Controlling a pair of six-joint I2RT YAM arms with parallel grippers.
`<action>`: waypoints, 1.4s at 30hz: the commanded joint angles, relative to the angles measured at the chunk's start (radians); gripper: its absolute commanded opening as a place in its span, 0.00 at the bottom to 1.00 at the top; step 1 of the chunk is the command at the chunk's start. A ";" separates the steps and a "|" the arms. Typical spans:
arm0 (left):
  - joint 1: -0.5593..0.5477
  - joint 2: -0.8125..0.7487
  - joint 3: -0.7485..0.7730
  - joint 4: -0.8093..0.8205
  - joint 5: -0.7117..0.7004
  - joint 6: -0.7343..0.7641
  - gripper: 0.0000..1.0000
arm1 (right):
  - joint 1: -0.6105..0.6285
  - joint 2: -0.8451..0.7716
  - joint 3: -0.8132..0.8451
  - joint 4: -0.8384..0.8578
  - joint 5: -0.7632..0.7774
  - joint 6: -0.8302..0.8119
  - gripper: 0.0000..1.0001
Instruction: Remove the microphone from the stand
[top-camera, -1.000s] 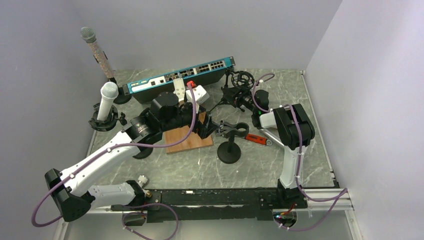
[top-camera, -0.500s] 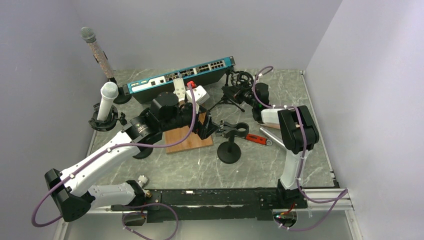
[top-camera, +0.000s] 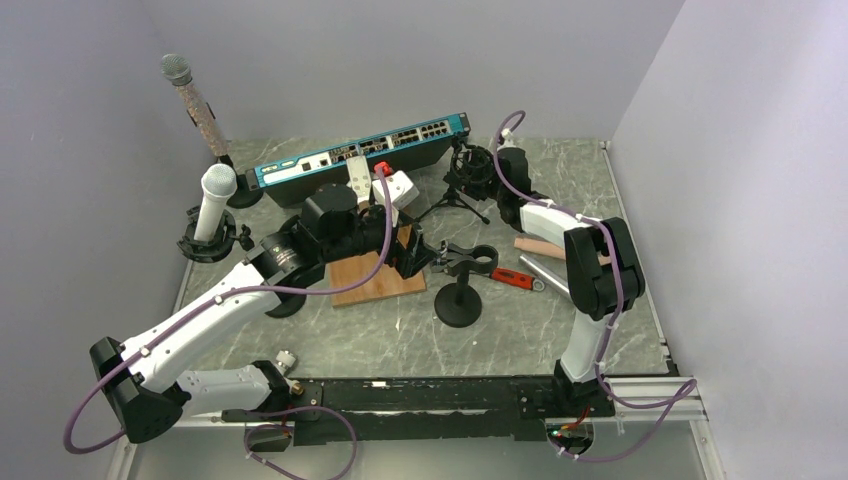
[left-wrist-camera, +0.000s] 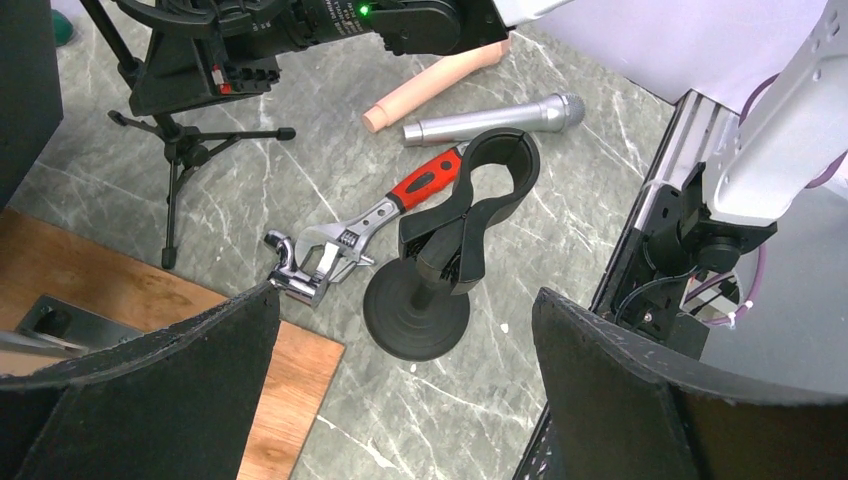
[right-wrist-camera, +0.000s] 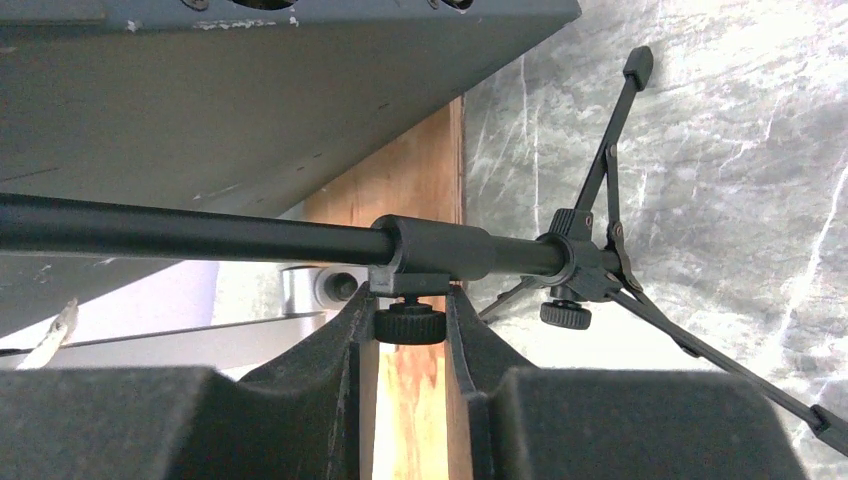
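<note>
The table (top-camera: 400, 340) is grey marble, with pale walls around it. From above, the clip stand (top-camera: 458, 308) in the middle has nothing in its clip. A silver microphone (top-camera: 540, 270) lies flat on the table just right of the clip stand, so that part looks done. Far left of the clip stand, a white microphone (top-camera: 212, 200) sits in a ring stand (top-camera: 205, 243). I think that one is left to do. Behind the clip stand, the right gripper (top-camera: 485, 168) is at a tripod stand (top-camera: 455, 205). I cannot tell if a microphone is in it. The left gripper (top-camera: 418, 255) hangs just left of the clip stand.

From the left wrist, the left gripper's fingers (left-wrist-camera: 150, 400) are spread wide and hold nothing. A red wrench (left-wrist-camera: 400, 205) lies right beside the clip stand and could get in the way.

From the right wrist, the right gripper's fingers (right-wrist-camera: 320, 340) pinch a small black knob (right-wrist-camera: 410, 323) under the tripod stand's pole (right-wrist-camera: 200, 235).
</note>
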 joint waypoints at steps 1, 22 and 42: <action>0.010 0.003 0.012 0.037 0.007 -0.004 0.99 | -0.011 -0.017 0.016 -0.112 0.038 -0.080 0.00; 0.010 0.009 0.015 0.033 0.014 -0.006 0.99 | -0.090 -0.048 -0.213 0.313 -0.205 0.256 0.83; 0.011 0.005 0.016 0.033 0.010 -0.005 0.99 | -0.104 0.096 -0.182 0.561 -0.225 0.492 0.68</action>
